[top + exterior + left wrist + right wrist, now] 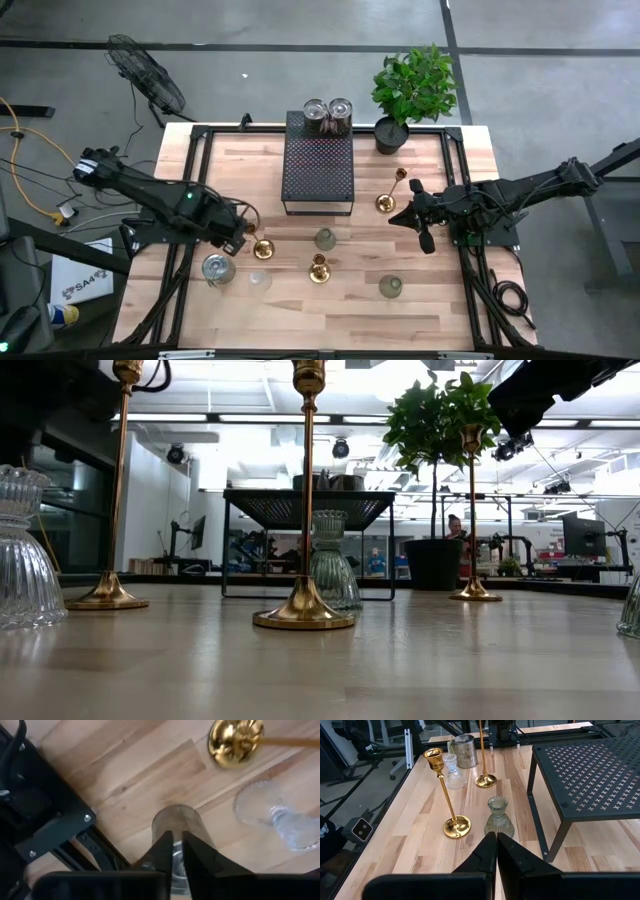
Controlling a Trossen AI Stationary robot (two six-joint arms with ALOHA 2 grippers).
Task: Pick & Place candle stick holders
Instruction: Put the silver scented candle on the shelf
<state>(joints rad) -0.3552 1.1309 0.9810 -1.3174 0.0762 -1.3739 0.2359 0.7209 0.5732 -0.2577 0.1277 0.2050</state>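
You are working the left gripper (240,237) at the near-left part of the pale wooden table (430,305), hovering above the squat silvery round cup (217,268) with the tall brass-gold candlestick holder with a round base (263,247) just beside it and a clear ribbed-glass holder (260,281) close by. In the left wrist view its fingers are nearly pressed together, grasping nothing, so you are needing to spread them before descending. Centre over the cup's rim, come straight down, and keep clear of the slender brass stem, which looks easy to topple. The right gripper (422,222) is waiting over the right side near another brass holder (387,201), its fingers closed and empty. Two silvery cups (327,115) are already sitting on the black perforated metal box (318,170).
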